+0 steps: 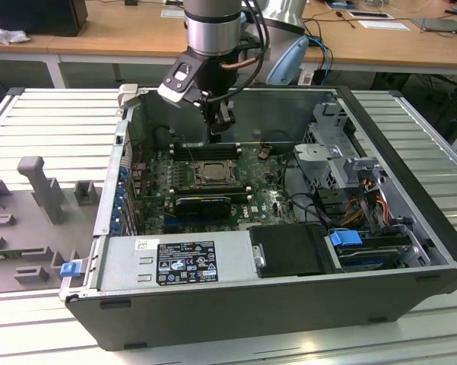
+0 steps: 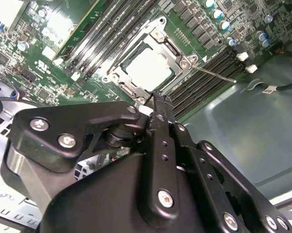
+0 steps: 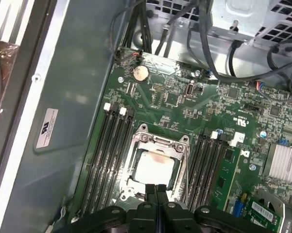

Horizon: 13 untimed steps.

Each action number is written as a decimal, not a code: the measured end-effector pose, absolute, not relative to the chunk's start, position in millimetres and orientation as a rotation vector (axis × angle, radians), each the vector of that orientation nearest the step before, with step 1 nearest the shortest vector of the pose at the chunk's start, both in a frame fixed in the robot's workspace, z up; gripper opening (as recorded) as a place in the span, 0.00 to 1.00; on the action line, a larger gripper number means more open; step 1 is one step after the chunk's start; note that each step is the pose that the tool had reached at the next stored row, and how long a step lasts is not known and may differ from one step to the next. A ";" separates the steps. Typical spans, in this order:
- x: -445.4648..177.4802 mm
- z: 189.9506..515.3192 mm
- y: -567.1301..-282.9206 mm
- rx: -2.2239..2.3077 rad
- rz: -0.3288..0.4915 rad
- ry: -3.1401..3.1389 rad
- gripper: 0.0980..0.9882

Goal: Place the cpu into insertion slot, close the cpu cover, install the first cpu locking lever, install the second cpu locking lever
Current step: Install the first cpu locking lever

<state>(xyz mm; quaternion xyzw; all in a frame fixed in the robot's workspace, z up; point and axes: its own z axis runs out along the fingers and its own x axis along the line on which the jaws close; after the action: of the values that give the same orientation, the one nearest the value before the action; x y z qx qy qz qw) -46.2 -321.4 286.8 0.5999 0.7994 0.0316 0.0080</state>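
Claw [image 3: 157,190] closest to the lens in both wrist views: black fingers pressed together, narrow, nothing gripped between them. In the first wrist view the tips sit at the edge of the cpu cover [image 3: 158,141]; contact cannot be told. The cover lies flat, its silvery frame ringing the cpu [image 3: 155,167], whose pale top shows through the cut-out. The chip is seated in the insertion slot [image 1: 188,175] on the green board. In the second wrist view a thin locking lever [image 2: 214,74] runs out from a corner of the frame and across the neighbouring memory slots [image 2: 204,80], not tucked against the frame. Long dark memory slots flank the socket on both sides. Further out, a round coin cell [image 3: 140,73] near the board's edge, with black cables beyond. In the exterior view the arm reaches down into an open computer case [image 1: 395,152], a grey power supply [image 1: 175,262] along its near side. The case rests on a ribbed grey tabletop [image 1: 30,114].
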 end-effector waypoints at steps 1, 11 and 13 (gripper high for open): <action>-46.2 286.8 -321.4 1.858 0.099 2.512 0.01; -46.1 286.8 -321.4 1.760 0.100 2.585 0.01; -46.1 286.8 -321.4 1.747 0.100 2.594 0.01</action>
<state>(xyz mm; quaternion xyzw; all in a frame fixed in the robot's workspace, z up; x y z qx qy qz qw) -46.1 -321.4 286.8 0.5584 0.8290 0.0319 0.0064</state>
